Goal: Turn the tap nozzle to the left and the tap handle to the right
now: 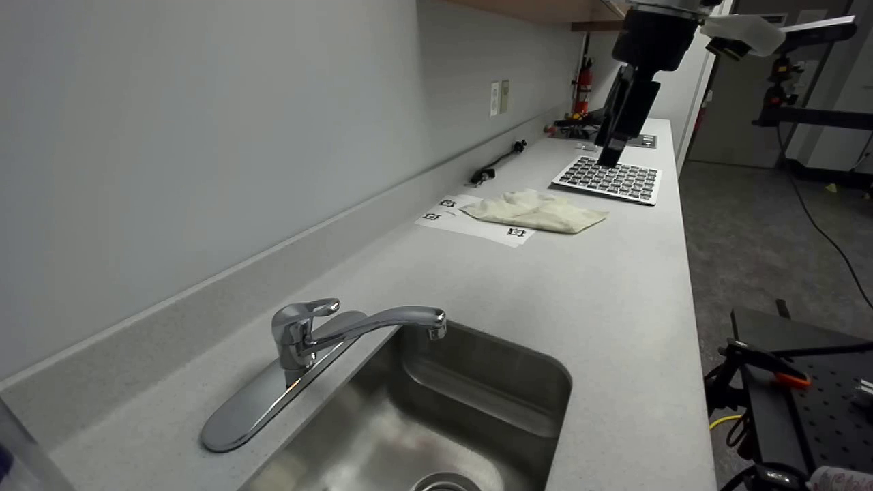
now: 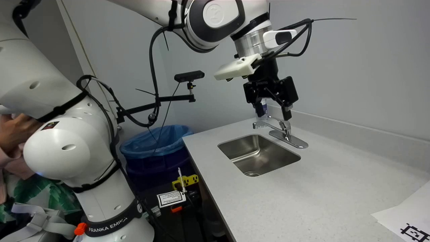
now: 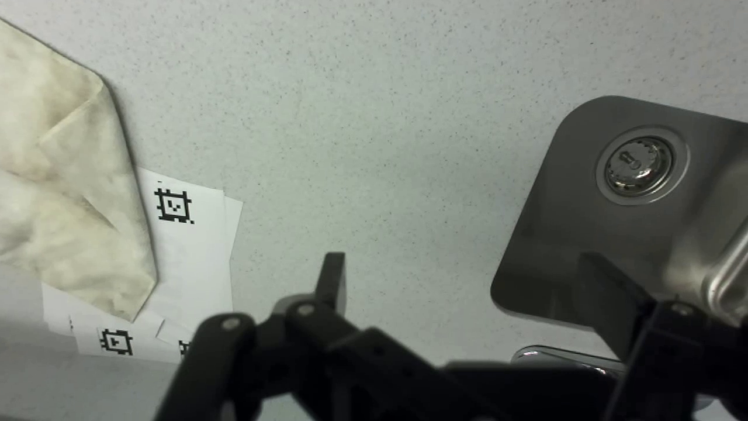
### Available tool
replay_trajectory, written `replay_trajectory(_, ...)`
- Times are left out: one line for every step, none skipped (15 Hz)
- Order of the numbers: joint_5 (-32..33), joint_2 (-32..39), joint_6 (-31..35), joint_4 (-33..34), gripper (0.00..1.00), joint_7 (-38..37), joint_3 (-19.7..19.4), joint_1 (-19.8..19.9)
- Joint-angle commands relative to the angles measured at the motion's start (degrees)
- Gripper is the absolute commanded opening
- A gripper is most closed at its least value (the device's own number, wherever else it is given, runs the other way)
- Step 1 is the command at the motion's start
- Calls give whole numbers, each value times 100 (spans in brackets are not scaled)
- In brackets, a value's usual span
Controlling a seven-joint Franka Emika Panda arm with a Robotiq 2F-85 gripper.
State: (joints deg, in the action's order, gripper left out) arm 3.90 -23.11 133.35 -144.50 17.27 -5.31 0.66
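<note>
The chrome tap nozzle (image 1: 395, 318) arches out from the faucet's base over the far end of the sink in an exterior view. It also shows in an exterior view (image 2: 264, 124), pointing left over the sink. The tap handle (image 1: 318, 308) sits on top of the faucet body and points roughly the same way as the nozzle. My gripper (image 2: 273, 112) is open and empty, held in the air. In an exterior view (image 1: 609, 153) it appears far back from the faucet. In the wrist view its fingers (image 3: 463, 257) are wide apart. There the nozzle and handle are not visible; only the faucet's base plate (image 3: 555, 354) shows, partly hidden by the gripper.
The steel sink (image 1: 560, 409) is set in the counter beside the faucet, with the wall and backsplash (image 1: 225, 286) behind. A pale cloth (image 1: 539, 210) lies on marker sheets (image 1: 477, 228), near a checkered board (image 1: 655, 187). A bottle (image 2: 263, 108) stands behind the faucet.
</note>
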Motion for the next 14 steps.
replay_trajectory(6,-1,-15,9,100,-6,-8,-11)
replay_trajectory(6,-1,-15,9,100,-6,-8,-11)
replay_trajectory(6,-1,-15,9,100,-6,-8,-11)
replay_trajectory(6,-1,-15,9,100,-6,-8,-11)
replay_trajectory(6,-1,-15,9,100,-6,-8,-11)
replay_trajectory(24,5,-9,17,100,186,-47,-43)
replay_trajectory(22,10,3,20,100,298,-72,-67)
replay_trajectory(-42,14,-11,27,100,482,-120,-117)
replay_trajectory(-32,18,-8,30,100,586,-128,-123)
replay_trajectory(-95,18,5,28,100,744,-163,-161)
replay_trajectory(-129,19,18,26,100,871,-185,-185)
replay_trajectory(-165,19,30,22,100,966,-206,-208)
replay_trajectory(-225,18,19,23,100,1076,-240,-245)
replay_trajectory(-257,18,12,24,100,1131,-257,-263)
